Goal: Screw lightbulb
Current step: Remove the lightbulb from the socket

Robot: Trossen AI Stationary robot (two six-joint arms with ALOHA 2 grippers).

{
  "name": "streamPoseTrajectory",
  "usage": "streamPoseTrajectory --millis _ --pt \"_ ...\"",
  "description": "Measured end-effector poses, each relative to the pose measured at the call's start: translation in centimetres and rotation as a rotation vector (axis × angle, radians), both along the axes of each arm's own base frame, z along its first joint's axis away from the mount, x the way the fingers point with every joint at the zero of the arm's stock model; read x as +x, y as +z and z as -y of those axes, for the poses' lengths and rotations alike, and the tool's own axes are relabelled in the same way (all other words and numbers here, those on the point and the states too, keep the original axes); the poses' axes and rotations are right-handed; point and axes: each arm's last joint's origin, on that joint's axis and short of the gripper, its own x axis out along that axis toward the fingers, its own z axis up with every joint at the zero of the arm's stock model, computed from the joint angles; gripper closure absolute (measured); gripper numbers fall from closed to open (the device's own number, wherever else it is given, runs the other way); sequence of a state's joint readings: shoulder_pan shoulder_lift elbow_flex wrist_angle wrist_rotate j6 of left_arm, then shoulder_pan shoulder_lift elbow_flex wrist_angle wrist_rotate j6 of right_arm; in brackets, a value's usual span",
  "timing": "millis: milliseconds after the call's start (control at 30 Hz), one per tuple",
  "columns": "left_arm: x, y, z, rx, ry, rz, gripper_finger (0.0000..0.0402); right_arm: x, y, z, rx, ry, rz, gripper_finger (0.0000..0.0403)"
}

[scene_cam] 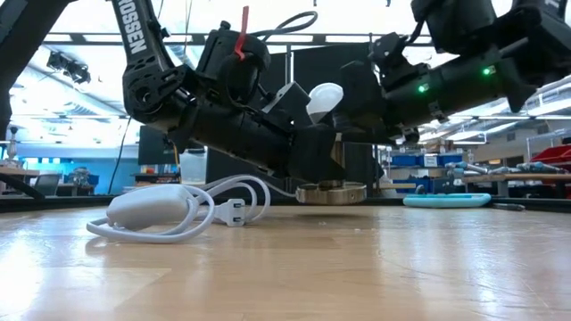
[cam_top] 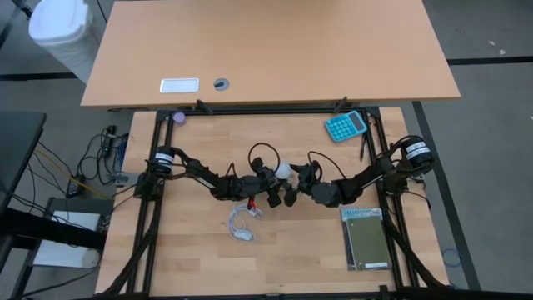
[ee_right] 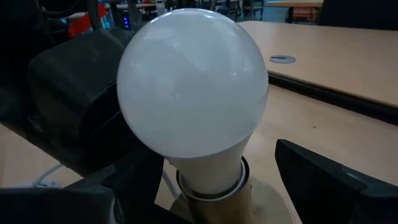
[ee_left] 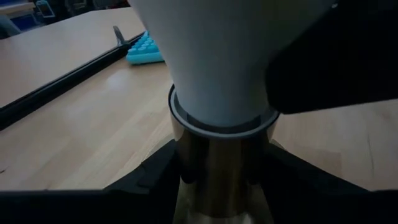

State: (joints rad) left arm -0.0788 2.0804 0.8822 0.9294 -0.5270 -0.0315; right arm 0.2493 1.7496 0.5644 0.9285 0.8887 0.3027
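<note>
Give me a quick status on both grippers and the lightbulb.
Left gripper shut on the lightbulb's socket. Right gripper open around the bulb's white globe. Bulb held above the table, nothing in the way.

In the left wrist view we lose the top of the lightbulb (ee_left: 217, 62) past the picture's edge, and its screw base is hidden in the socket. From above, the arms cover the socket, so we cannot tell how the base sits. The green booklet's (cam_top: 366, 239) print is too small to read.
</note>
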Motion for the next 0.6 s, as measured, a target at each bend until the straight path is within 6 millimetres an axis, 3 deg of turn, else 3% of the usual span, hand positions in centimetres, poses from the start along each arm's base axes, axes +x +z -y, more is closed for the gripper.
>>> streamPoseTrajectory --millis 467,600 --pt "0.1 0.1 0.0 -0.005 -0.019 0.014 0.0207 0.3 0.0 1.0 -0.025 0.027 -0.025 0.0097" --pt "0.1 0.2 0.1 -0.007 -0.035 0.021 0.0207 0.4 0.0 1.2 -0.026 0.044 -0.029 0.0123"
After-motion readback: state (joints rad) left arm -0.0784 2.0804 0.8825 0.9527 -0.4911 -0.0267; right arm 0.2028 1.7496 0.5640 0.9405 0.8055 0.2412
